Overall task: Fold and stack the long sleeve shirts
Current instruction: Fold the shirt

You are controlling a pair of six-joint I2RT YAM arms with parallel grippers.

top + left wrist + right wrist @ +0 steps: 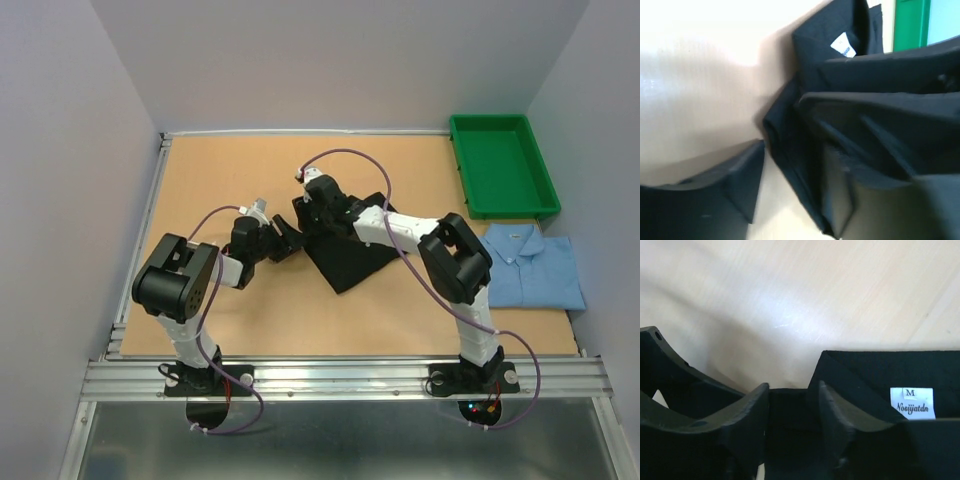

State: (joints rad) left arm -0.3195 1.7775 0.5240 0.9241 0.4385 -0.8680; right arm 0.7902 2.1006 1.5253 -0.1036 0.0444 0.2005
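The black long sleeve shirt (348, 255) lies folded in the middle of the table. My left gripper (288, 243) is at its left edge, open, with a fold of black cloth (790, 150) lying between the jaws against the right finger (875, 165). My right gripper (305, 212) is at the shirt's far-left corner, open, and black cloth (790, 410) fills the gap between its fingers (747, 412). The collar with a white size label (912, 402) shows beside it. The light blue long sleeve shirt (530, 265) lies folded at the table's right edge.
A green plastic tray (500, 165) stands at the back right, just beyond the blue shirt. Bare wooden tabletop (220, 180) stretches to the left and back. White walls close in the table on three sides.
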